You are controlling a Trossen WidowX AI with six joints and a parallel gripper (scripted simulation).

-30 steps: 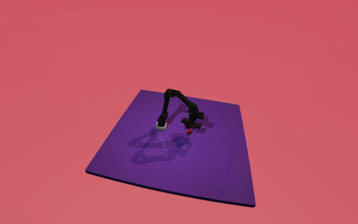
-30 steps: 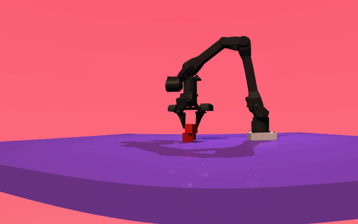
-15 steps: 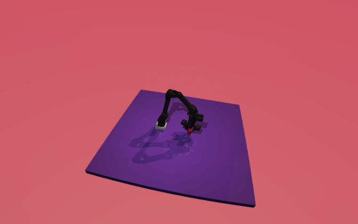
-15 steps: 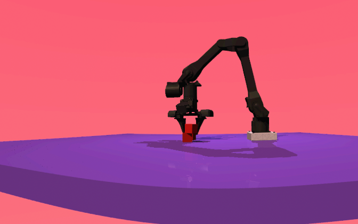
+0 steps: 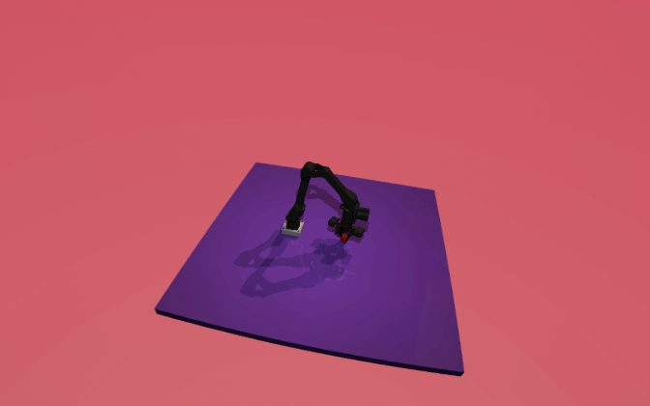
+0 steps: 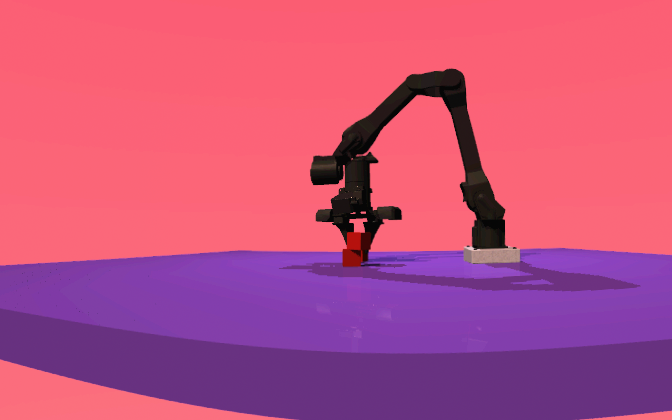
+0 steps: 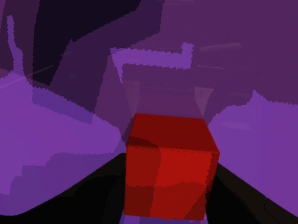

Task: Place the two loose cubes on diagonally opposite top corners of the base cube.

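A loose red cube (image 5: pixel 344 238) (image 7: pixel 167 182) sits on the purple table top between the fingers. My gripper (image 7: pixel 167 166) points straight down, shut on this cube, with a dark finger against each side in the wrist view. In the exterior view, another red cube (image 6: pixel 357 240) sits level on the red base cube (image 6: pixel 352 258), offset to the right over it. In that view this pair stands in front of my fingertips and hides them and most of the held cube. In the top view, the arm hides the pair.
The arm's pale mounting block (image 5: pixel 292 231) (image 6: pixel 492 255) stands on the purple table top (image 5: pixel 387 300) (image 6: pixel 225 305). In the top view it is left of the gripper, and in the exterior view right of it. The stacked pair is close beside the gripper. Arm shadows cross the table.
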